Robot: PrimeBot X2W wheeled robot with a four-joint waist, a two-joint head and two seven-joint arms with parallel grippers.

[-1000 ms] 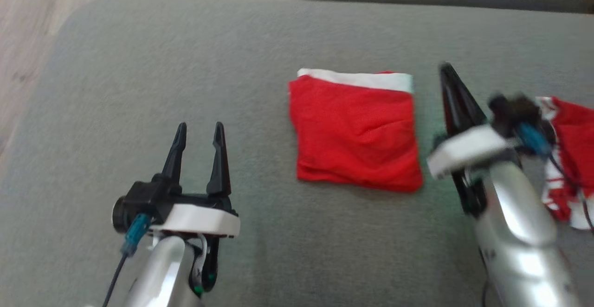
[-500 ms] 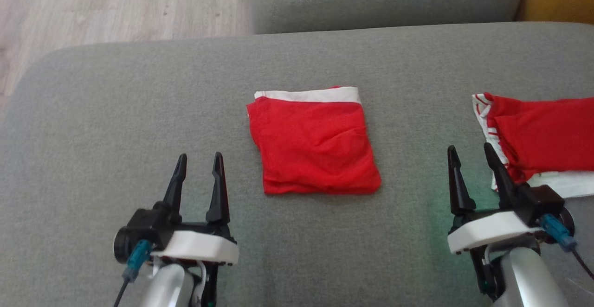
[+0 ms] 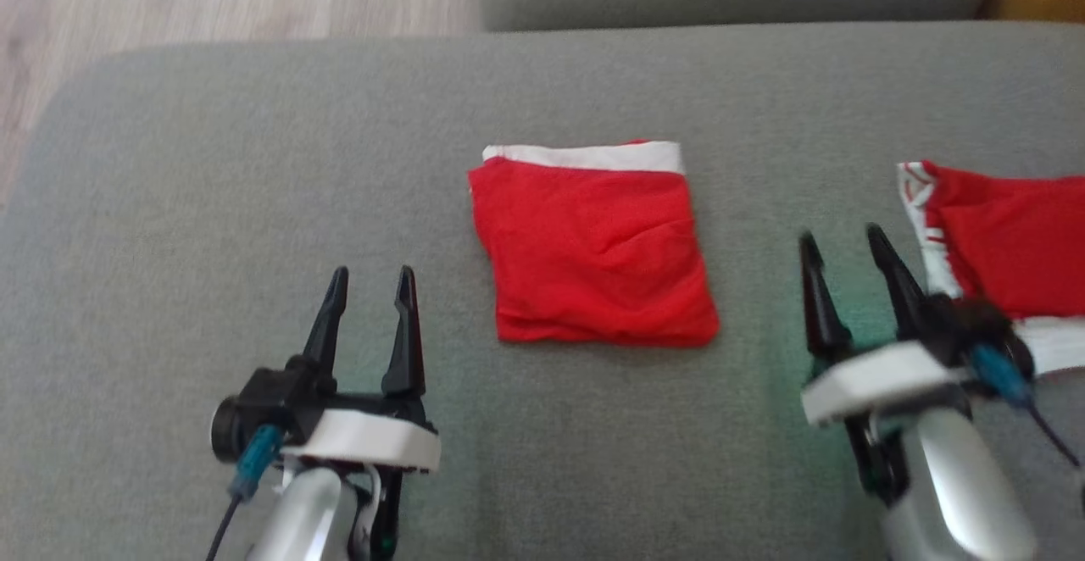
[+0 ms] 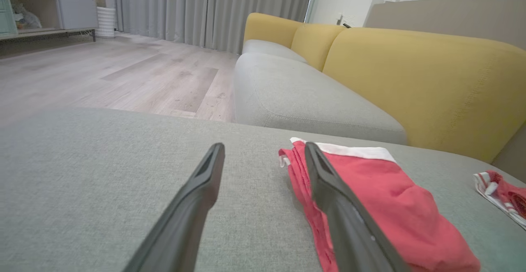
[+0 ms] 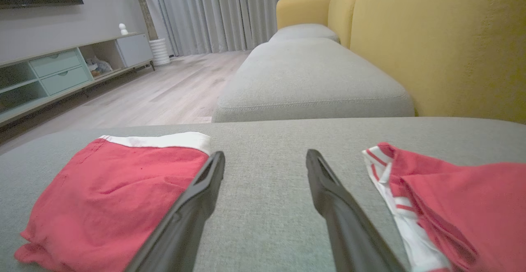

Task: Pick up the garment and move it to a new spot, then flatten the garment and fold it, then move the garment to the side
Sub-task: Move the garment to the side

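**Folded red garment (image 3: pixel 598 247) on the grey sofa cushion (image 3: pixel 254 163).**
Flat, roughly square packet, layered edges on the near side; a white waistband runs along its far edge and shallow creases cross the top. It lies near the cushion's middle. A second red garment (image 3: pixel 1009 243), trimmed white with red stripes, lies rumpled, apart to its right.

Left claw (image 3: pixel 370 277) spread empty, right claw (image 3: pixel 841 239) likewise

Grey sofa (image 3: pixel 593 459), yellow backrest (image 4: pixel 431 87), wood floor (image 4: pixel 123 70)
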